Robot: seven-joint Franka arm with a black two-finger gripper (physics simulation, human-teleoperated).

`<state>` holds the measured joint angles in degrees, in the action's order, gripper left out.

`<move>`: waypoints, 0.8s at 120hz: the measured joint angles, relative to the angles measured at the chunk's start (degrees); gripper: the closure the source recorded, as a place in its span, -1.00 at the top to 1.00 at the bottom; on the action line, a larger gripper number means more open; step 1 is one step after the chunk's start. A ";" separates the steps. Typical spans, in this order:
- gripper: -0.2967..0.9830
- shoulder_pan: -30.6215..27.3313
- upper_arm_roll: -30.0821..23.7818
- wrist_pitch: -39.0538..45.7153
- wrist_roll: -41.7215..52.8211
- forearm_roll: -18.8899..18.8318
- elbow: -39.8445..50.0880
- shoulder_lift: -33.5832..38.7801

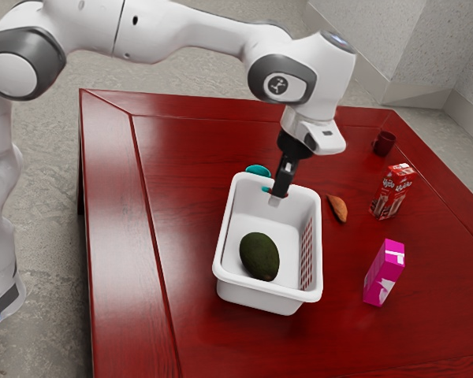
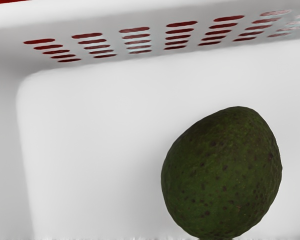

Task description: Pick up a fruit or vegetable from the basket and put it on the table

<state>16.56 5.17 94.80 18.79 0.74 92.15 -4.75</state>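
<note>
My black gripper (image 1: 280,195) points down at the far end of the white basket (image 1: 230,228), near its rim and away from the avocado. A dark green avocado (image 1: 259,256) lies on the basket's floor toward the near end. In the wrist view the same avocado (image 2: 222,172) rests on the white floor of the basket (image 2: 90,130), beside a slotted side wall. Outside the basket, an orange-brown sweet potato (image 1: 337,209) lies on the red table (image 1: 189,157).
Toward the exterior view's right stand a magenta carton (image 1: 384,272), a red juice carton (image 1: 392,191) and a dark red mug (image 1: 384,142). A teal cup (image 1: 258,170) is close behind the basket's far rim.
</note>
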 joint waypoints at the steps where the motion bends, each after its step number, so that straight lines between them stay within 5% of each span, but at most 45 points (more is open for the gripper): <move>1: 0.50 0.02 0.01 0.06 -0.05 -0.02 0.13 0.06; 50: 0.50 8.38 6.75 13.43 -1.59 -0.21 17.44 6.87; 96: 0.50 13.59 6.97 24.97 -2.34 0.36 20.11 3.96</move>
<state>30.14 12.15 119.78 16.46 1.10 112.27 -0.78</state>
